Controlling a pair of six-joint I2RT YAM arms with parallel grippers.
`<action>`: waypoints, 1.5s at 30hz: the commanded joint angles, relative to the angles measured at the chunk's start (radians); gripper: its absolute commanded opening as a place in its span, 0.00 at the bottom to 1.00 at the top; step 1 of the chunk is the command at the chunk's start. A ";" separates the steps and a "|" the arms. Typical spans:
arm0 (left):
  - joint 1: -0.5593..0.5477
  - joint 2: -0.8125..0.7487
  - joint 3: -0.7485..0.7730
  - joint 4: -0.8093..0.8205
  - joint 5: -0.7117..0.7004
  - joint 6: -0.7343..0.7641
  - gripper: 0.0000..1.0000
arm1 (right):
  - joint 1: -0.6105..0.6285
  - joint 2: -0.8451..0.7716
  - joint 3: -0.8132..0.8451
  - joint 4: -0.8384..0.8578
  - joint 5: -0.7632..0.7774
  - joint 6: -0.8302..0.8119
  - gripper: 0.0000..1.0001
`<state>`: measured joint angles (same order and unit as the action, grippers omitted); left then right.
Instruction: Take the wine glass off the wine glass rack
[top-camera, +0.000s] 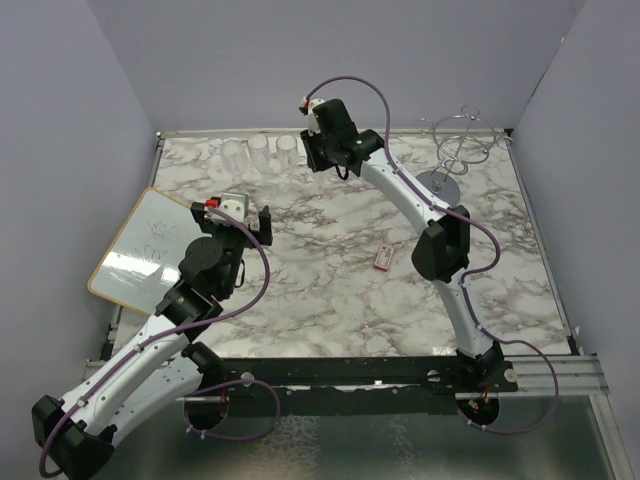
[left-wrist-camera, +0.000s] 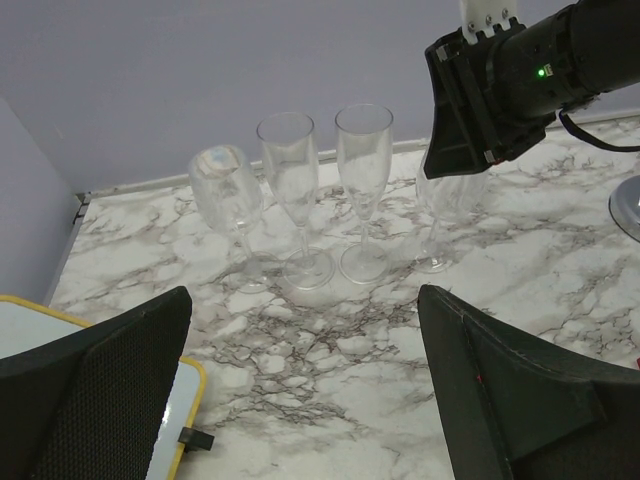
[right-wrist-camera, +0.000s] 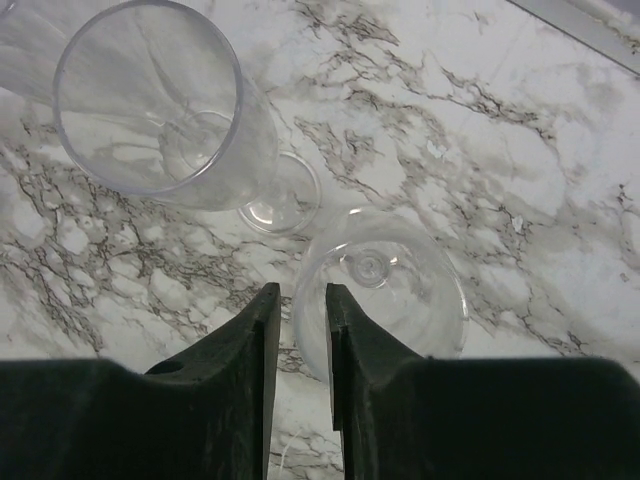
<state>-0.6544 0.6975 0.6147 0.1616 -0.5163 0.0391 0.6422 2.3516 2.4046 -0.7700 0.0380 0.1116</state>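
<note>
the right gripper (right-wrist-camera: 303, 290) hovered with jaws narrowly parted astride the rim of a clear round-bowled wine glass (right-wrist-camera: 400, 290) on the veined marble table (right-wrist-camera: 520, 150). the thin silver wire wine glass rack (top-camera: 455, 150) stood well to its right; the left gripper (top-camera: 238, 215) gaped empty.

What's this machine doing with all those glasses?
The right hand is at the rim of a wine glass standing on the marble table, beside three other glasses; its fingers are a slit apart, and I can't tell if it grips. The wire rack stands far right, apart from it. The left hand hovers open, empty.
</note>
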 joint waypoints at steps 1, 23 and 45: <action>0.007 -0.006 0.018 0.004 0.012 0.001 0.97 | 0.005 0.012 0.066 -0.005 0.007 -0.009 0.29; 0.051 0.133 0.065 -0.022 0.069 -0.070 0.99 | -0.096 -0.677 -0.614 0.370 0.085 -0.143 0.81; 0.208 0.147 0.566 -0.066 0.241 -0.221 0.99 | -0.250 -1.668 -1.258 0.607 0.031 0.017 0.99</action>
<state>-0.4511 0.9257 1.1206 0.0658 -0.2947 -0.2142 0.3912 0.7113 1.1290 -0.1085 0.0803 0.0986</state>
